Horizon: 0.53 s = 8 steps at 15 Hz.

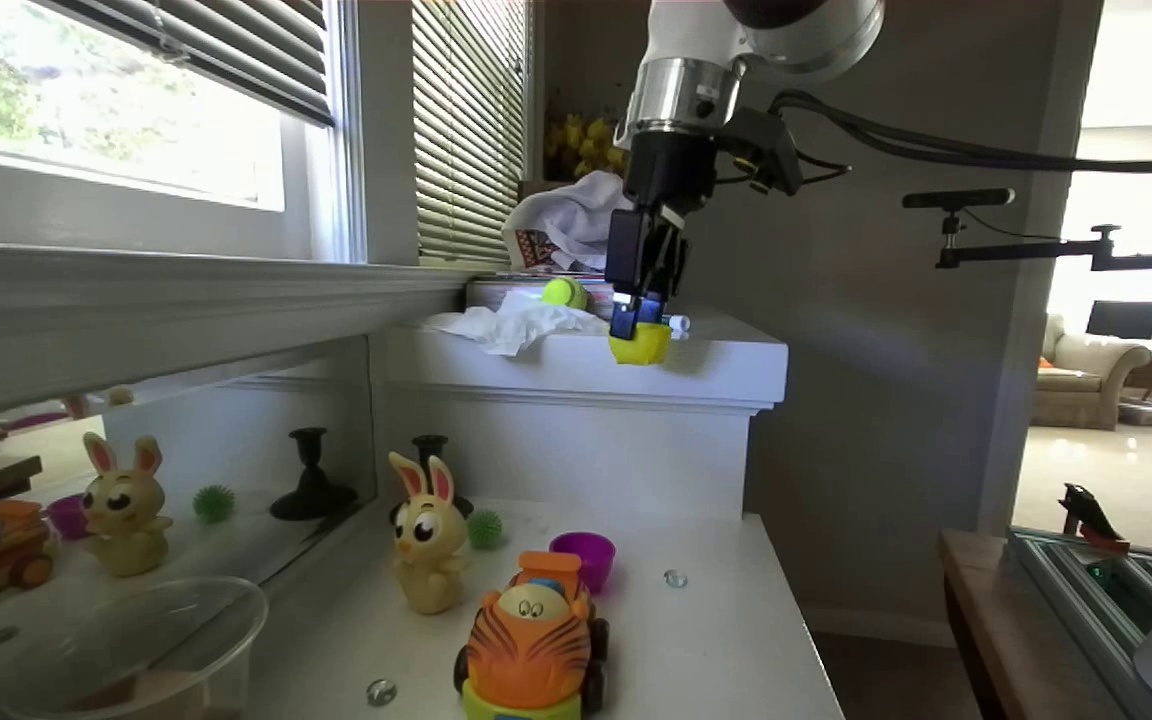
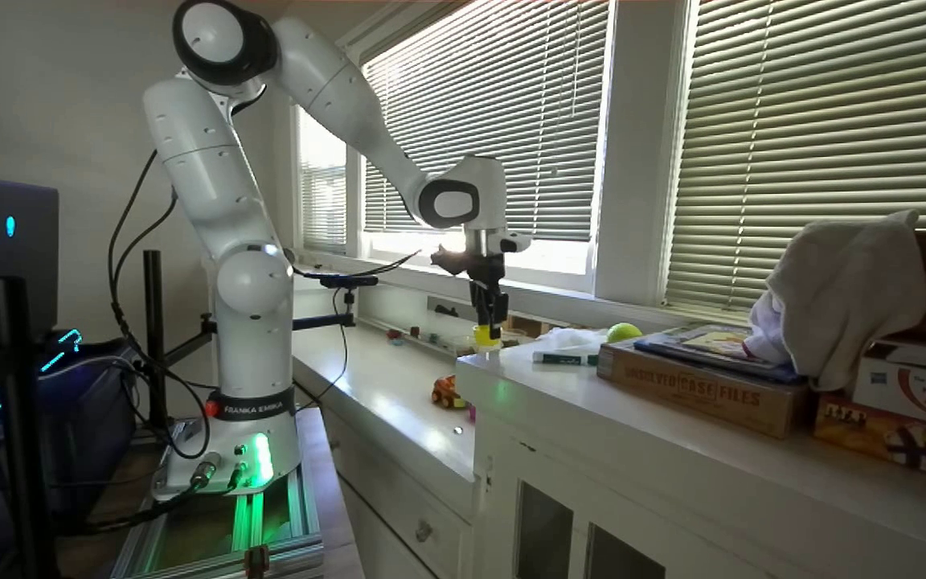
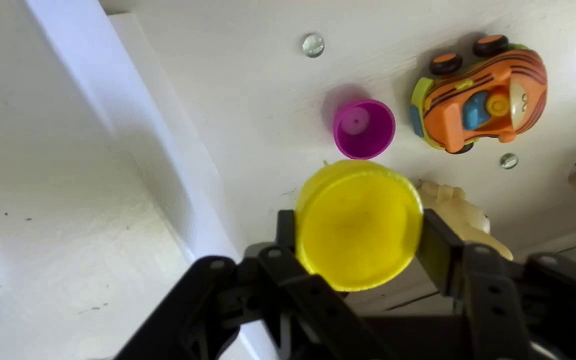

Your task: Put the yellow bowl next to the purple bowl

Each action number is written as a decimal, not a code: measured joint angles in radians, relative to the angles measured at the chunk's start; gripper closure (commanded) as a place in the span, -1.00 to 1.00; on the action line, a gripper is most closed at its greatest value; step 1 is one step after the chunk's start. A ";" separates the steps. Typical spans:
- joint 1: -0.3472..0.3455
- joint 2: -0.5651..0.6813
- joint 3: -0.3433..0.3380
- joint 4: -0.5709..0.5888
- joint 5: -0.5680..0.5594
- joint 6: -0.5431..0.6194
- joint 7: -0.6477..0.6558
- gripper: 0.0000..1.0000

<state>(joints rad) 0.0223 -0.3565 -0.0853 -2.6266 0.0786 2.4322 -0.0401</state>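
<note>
You're clamped: fingers (image 3: 438,242) pinch the yellow bowl (image 3: 360,230) from opposite sides, dark pads against its outer wall. They point down, close to vertical in both exterior views, wrist right above them. In an exterior view your arm (image 2: 342,96) is bent with the elbow high, forearm sloping down to the wrist, green light at the base.

Bowl: bright yellow, round, paler rim. Mouth faces the wrist camera, so you see straight to the bottom. In both exterior views the fingertips hide part of it; lower wall shows beneath them. It's off the table (image 3: 248,65), up in the air by the edge of the raised counter (image 1: 716,370).

Below that, the purple bowl (image 3: 364,129) stands upright on the table, mouth up. In the wrist view the two outlines meet, but yours is well above it.

Just beside the purple bowl: orange toy car (image 3: 483,100), black tires, blue seat. Near those, the cream rabbit (image 1: 431,550), then the spiky green ball (image 1: 485,529).

Farther off, up on the counter: crumpled white tissue (image 1: 516,322), marker (image 2: 563,359), yellow-green ball (image 2: 624,331), then stacked boxes with a white cloth (image 2: 849,289) draped over.
</note>
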 measured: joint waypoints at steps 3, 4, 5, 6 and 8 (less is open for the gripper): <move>-0.002 0.053 0.017 -0.036 -0.005 0.113 -0.001 0.28; -0.003 0.073 0.025 -0.048 -0.005 0.150 0.001 0.28; -0.006 0.094 0.035 -0.058 -0.007 0.192 0.010 0.28; -0.009 0.113 0.047 -0.066 -0.008 0.229 0.032 0.28; -0.017 0.154 0.073 -0.070 -0.012 0.269 0.105 0.28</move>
<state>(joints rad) 0.0052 -0.2027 -0.0124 -2.6968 0.0665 2.7009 0.0649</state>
